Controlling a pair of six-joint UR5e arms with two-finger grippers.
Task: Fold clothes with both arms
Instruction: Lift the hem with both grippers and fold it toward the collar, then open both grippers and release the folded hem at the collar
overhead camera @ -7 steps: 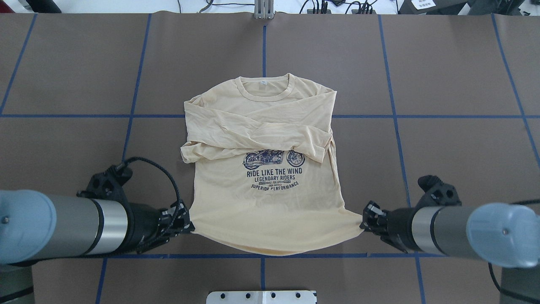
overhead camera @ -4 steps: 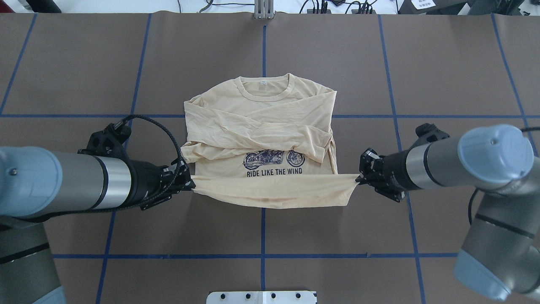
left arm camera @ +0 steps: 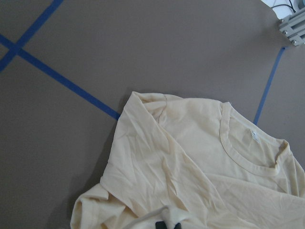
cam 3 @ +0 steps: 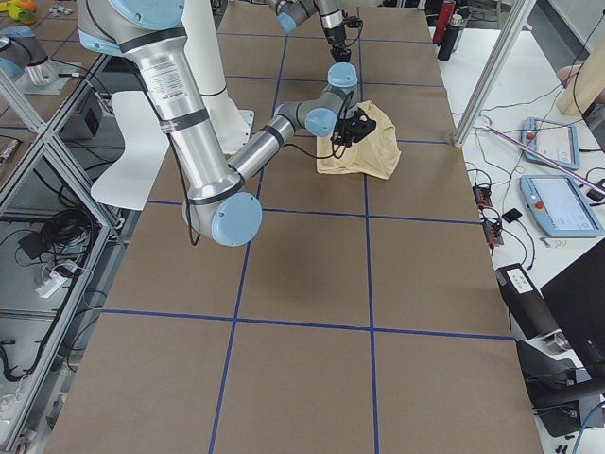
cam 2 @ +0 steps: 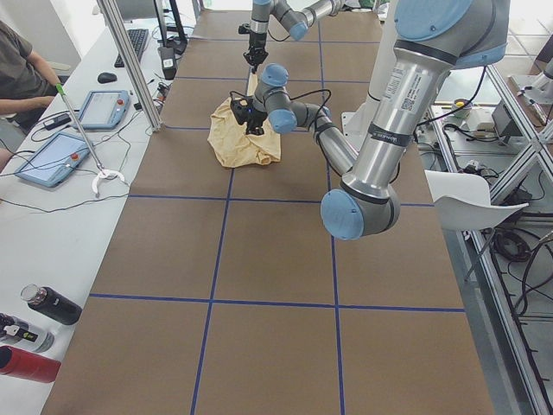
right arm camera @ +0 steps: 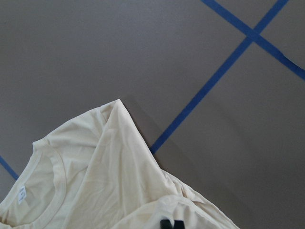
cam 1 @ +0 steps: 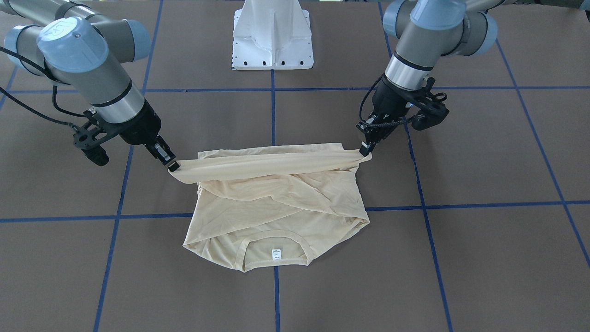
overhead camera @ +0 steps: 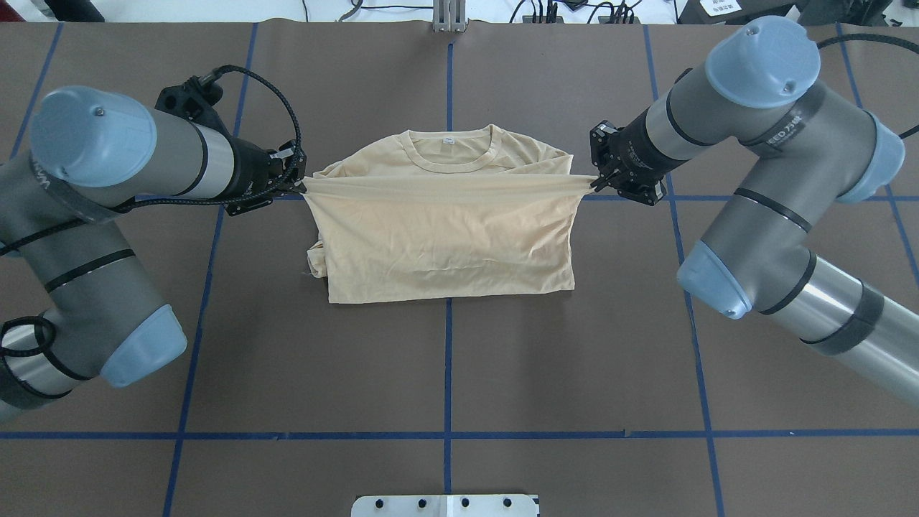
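The T-shirt [overhead camera: 445,237] lay in the middle of the table [overhead camera: 445,373] with its collar [overhead camera: 449,154] toward the far edge. The fold looked well advanced: the lower half was doubled up over the chest, the crease nearest the robot, and the hem [overhead camera: 445,185] was drawn taut as a band just short of the collar. The left gripper [overhead camera: 298,188] pinched one hem corner and the right gripper [overhead camera: 594,183] the other, each with its jaws pressed together on the cloth. In the front-facing view the band hung above the shirt rather than on it. I judged that laying it down, letting go and any further fold were not yet done. The chest print and the sleeves were covered by the doubled layer (only a rumpled bit poked out on the robot's left). The wrist views showed mere dark fingertip stubs at their bottom edge, and the side views were too small to read the grips.
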